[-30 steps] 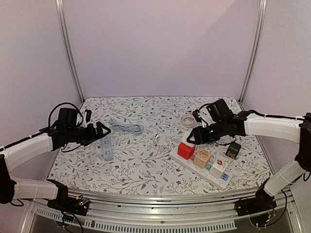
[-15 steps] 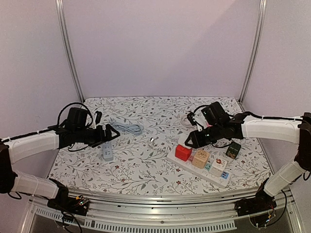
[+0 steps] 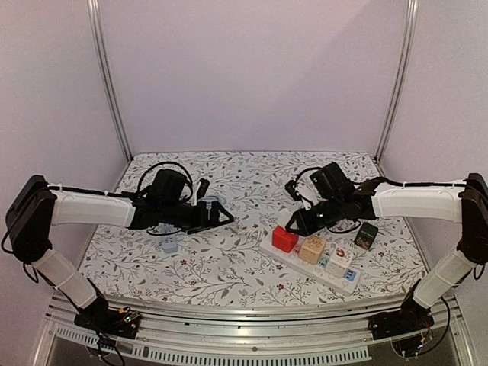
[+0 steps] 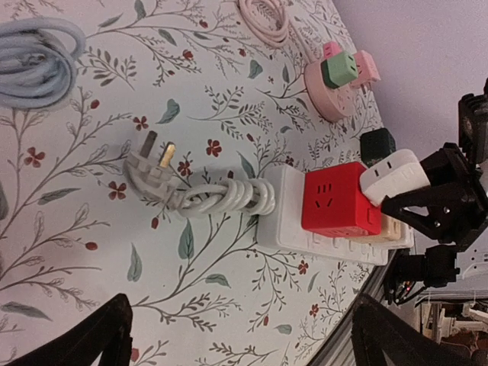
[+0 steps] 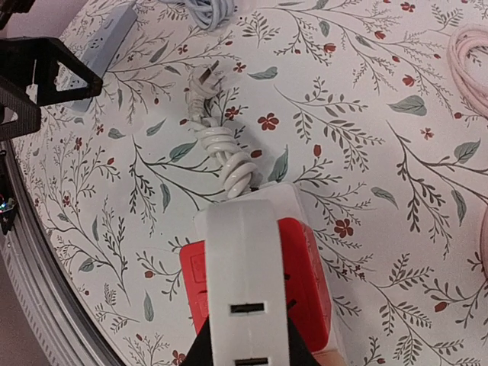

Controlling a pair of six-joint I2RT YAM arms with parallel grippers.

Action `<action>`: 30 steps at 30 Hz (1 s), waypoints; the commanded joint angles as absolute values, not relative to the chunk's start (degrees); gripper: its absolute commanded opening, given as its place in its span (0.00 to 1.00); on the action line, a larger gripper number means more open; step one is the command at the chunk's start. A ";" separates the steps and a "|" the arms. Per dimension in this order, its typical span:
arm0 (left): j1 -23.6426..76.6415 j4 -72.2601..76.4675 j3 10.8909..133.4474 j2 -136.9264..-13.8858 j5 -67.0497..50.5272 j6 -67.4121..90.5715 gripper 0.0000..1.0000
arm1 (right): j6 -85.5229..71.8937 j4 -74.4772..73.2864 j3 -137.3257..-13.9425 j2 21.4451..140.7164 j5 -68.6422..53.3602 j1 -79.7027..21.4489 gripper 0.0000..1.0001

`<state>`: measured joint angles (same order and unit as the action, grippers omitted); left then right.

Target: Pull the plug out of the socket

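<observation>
Gripping the white plug [image 5: 244, 282] with the right fingers [image 4: 438, 204], set narrow on its two long sides so that a pull can run straight away from the strip [image 4: 278, 221]. Locating that plug at the cord end of the strip, touching or just over the red cube [image 4: 339, 202]; leaving undecided whether its pins are out of the socket, since no view shows its underside.

Holding the left fingers [image 4: 99, 335] spread wide and empty above the surface [image 4: 229, 114], near the white cord [image 4: 225, 197] bundled at the strip's end; judging this as readiness to pin the strip down against the pull.

Counting:
- one white plug, held;
- at least three cubes seated on the strip: the red cube, a beige cube [image 3: 315, 248] and a white cube [image 3: 341, 259];
- one green cube [image 4: 377, 143] just beside the strip;
- two strips, including a grey strip [image 5: 103, 34] well apart;
- one round socket [image 4: 324, 95] carrying three small plugs;
- three cords: white, blue cord [image 4: 38, 61], pink cord [image 4: 267, 19].
</observation>
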<state>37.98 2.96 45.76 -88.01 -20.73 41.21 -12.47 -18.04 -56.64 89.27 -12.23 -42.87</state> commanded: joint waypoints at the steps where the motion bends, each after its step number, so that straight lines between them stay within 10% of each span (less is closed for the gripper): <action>1: 41.37 10.91 49.68 -93.85 -24.25 44.75 0.97 | -11.85 -17.26 -56.98 90.88 -12.27 -45.27 0.13; 7: 44.74 16.26 53.28 -100.95 -27.41 48.08 0.93 | -14.23 -13.50 -54.93 89.86 -6.73 -48.54 0.00; 30: 47.59 23.40 57.12 -110.51 -30.06 51.99 0.55 | -19.88 -9.55 -55.05 89.07 -0.67 -51.94 0.00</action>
